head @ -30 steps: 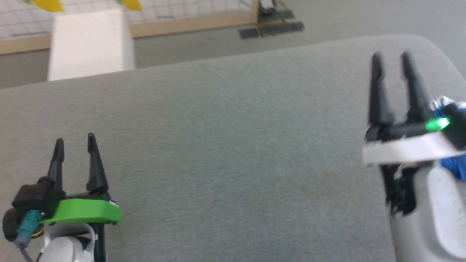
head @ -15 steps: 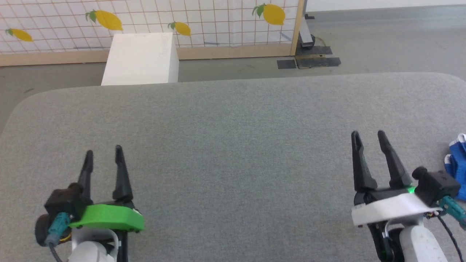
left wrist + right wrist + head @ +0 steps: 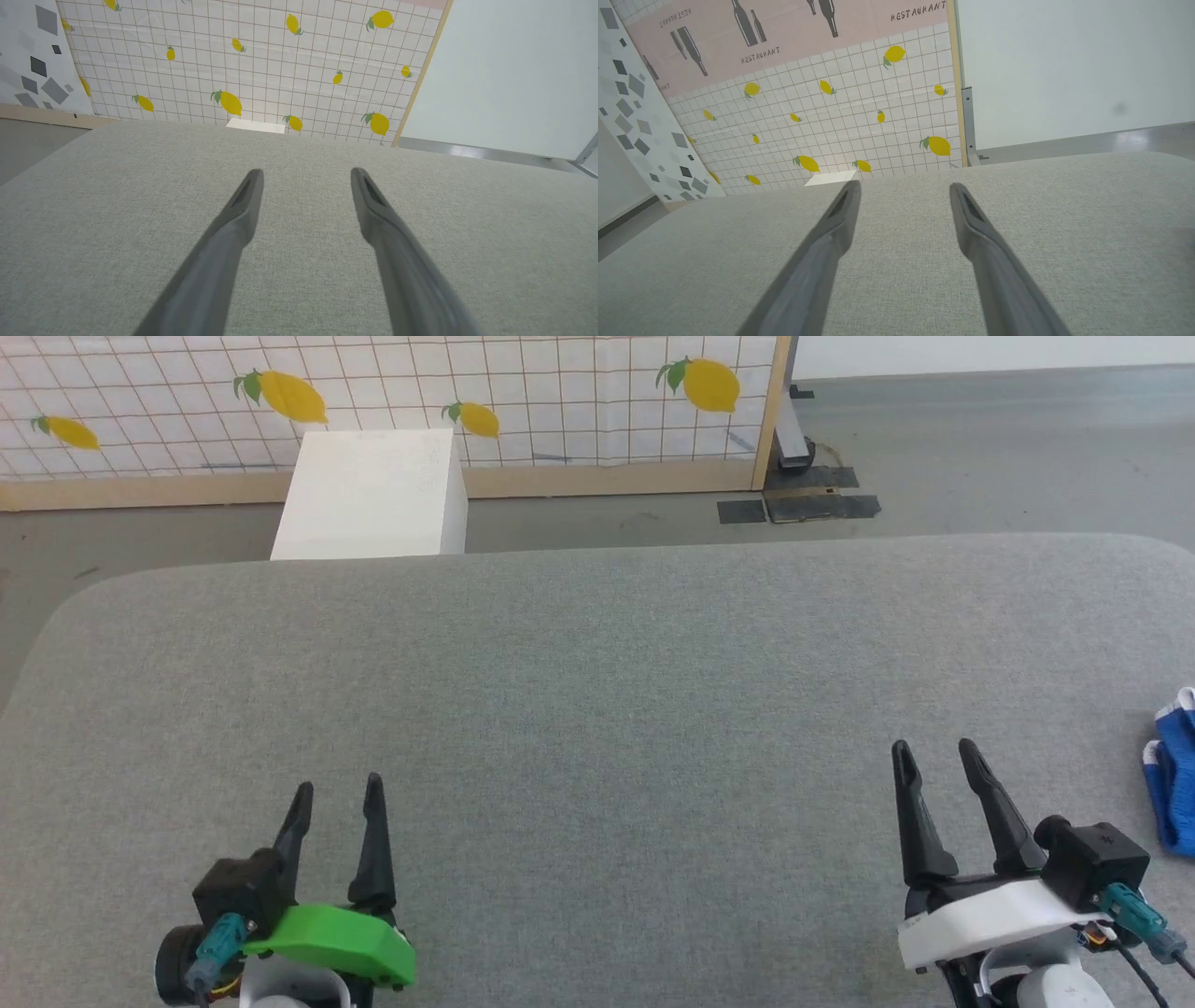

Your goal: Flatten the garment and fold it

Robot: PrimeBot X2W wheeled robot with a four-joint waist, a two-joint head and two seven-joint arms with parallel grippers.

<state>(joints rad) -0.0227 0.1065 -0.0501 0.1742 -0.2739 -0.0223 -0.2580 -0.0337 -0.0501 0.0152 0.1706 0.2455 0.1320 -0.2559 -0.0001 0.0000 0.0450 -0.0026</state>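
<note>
A small part of the bright blue garment (image 3: 1176,784), with a white edge, lies bunched at the far right edge of the head view, cut off by the frame. My right gripper (image 3: 934,751) stands open at the lower right, a short way to the left of the garment and not touching it. At the lower left my left gripper (image 3: 338,787) is open too, with nothing between its fingers. Each wrist view looks along its own spread fingers, the left gripper (image 3: 306,173) and the right gripper (image 3: 904,186), over bare grey fabric.
The grey fabric table (image 3: 597,691) spans the head view, with rounded far corners. Beyond its far edge stand a white box (image 3: 373,495) on the floor, a lemon-patterned tiled partition (image 3: 467,392) and dark floor plates (image 3: 803,504).
The head camera has swung, so the whole picture has shifted and the blur has gone. Both grippers now sit lower in the picture, still open. The garment stays at the right edge.
</note>
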